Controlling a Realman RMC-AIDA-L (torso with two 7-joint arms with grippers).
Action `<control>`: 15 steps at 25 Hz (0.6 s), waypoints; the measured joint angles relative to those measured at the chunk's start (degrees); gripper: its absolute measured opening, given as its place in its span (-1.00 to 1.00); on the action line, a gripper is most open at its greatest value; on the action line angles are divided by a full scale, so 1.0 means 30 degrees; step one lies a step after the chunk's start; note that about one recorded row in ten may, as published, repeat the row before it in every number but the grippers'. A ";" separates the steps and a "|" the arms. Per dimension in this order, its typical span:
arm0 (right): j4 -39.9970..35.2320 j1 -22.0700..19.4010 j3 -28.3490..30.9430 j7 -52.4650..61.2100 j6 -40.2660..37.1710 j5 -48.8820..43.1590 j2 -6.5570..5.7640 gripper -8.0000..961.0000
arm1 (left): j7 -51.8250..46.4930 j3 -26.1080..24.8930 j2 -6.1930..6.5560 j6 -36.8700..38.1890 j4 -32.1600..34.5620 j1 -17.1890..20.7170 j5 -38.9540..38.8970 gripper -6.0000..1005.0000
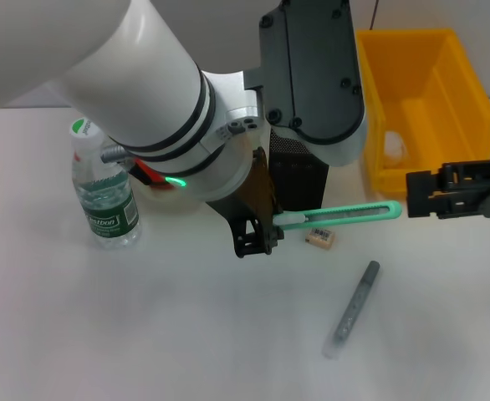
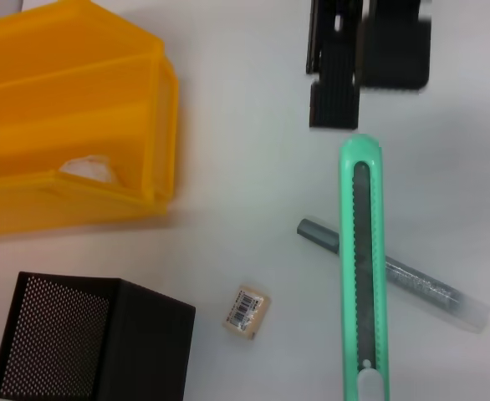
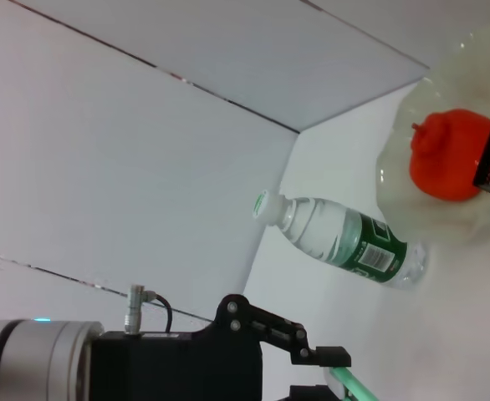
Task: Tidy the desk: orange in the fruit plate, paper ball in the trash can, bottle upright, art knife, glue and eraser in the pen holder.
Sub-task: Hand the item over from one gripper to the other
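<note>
My right gripper is shut on the green art knife and holds it level above the table, just in front of the black mesh pen holder. The knife also shows in the left wrist view. The beige eraser and the grey glue stick lie on the table below it. The bottle stands upright at the left. The orange lies in the pale green fruit plate. The paper ball lies in the yellow trash can. My left gripper hovers at the right.
In the left wrist view the eraser lies beside the pen holder, and the glue stick lies under the knife. My right arm hides most of the fruit plate in the head view. White table stretches along the front.
</note>
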 joint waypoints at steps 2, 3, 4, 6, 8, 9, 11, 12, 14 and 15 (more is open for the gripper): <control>-0.0264 0.0303 -0.0176 0.0030 0.0241 -0.0032 0.0009 0.44 | 0.0000 -0.0012 -0.0005 0.0015 -0.0114 -0.0147 0.0002 -0.60; -0.0326 0.0381 -0.0226 0.0032 0.0322 -0.0039 0.0023 0.44 | 0.0000 -0.0012 -0.0005 0.0015 -0.0114 -0.0147 0.0002 -0.60; -0.0326 0.0381 -0.0226 0.0032 0.0322 -0.0039 0.0023 0.44 | 0.0000 -0.0012 -0.0005 0.0015 -0.0114 -0.0147 0.0002 -0.60; -0.0445 0.0530 -0.0321 0.0052 0.0631 -0.0046 0.0088 0.44 | 0.0159 -0.0465 -0.0034 0.0043 -0.0432 -0.0416 -0.0106 -0.60; -0.0512 0.0605 -0.0358 0.0081 0.0840 -0.0052 0.0116 0.44 | 0.0174 -0.0578 -0.0029 0.0053 -0.0501 -0.0492 -0.0107 -0.60; -0.0529 0.0644 -0.0366 0.0099 0.0928 -0.0054 0.0124 0.44 | 0.0174 -0.0578 -0.0029 0.0053 -0.0501 -0.0492 -0.0107 -0.60; -0.0594 0.0744 -0.0381 0.0155 0.1002 -0.0059 0.0154 0.43 | 0.0186 -0.0704 -0.0018 0.0066 -0.0675 -0.0622 -0.0078 -0.60; -0.0639 0.0791 -0.0384 0.0171 0.1027 -0.0061 0.0162 0.43 | 0.0201 -0.0842 -0.0034 0.0076 -0.1233 -0.0959 -0.0043 -0.60; -0.0722 0.0862 -0.0492 0.0200 0.1075 -0.0064 0.0184 0.43 | 0.0211 -0.0876 -0.0035 0.0074 -0.1463 -0.1084 -0.0018 -0.60; -0.0759 0.0930 -0.0648 0.0232 0.1191 -0.0064 0.0216 0.43 | 0.0228 -0.0939 -0.0037 0.0059 -0.1662 -0.1241 -0.0012 -0.60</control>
